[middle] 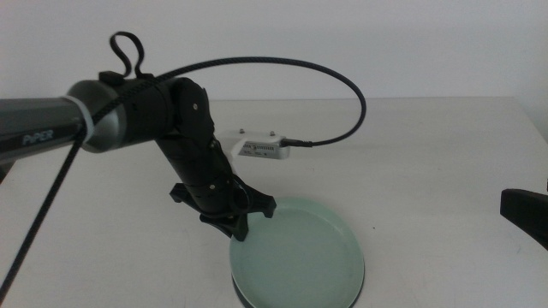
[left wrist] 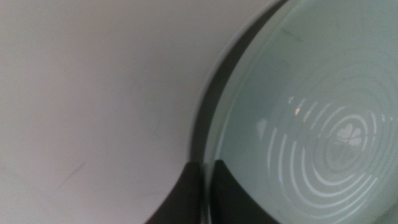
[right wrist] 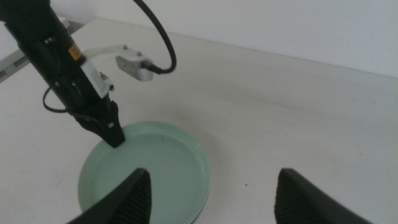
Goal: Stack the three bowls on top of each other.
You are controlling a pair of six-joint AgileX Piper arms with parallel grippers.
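White table (middle: 428,154) and pale wall frame our work. Our left gripper (middle: 238,224) is down at the far-left rim of the mint plate (middle: 300,257), its jaws closed on that rim: the left wrist view shows the two dark jaws meeting with the thin edge between them. From there outward, the mint plate spreads toward the near right of the gripper, and a darker rim peeks out beneath it, so we judge it sits on top of at least one other dish; we cannot tell how many lie under it, nor their colours. Our right gripper (right wrist: 208,196) waits well apart at the table's right side, jaws wide apart, looking over the stack.

To finish this placing well, we judge the plate should be settled level and centred on what lies below before we let go, then the jaws opened gently and lifted straight up, so the rim is not dragged sideways.
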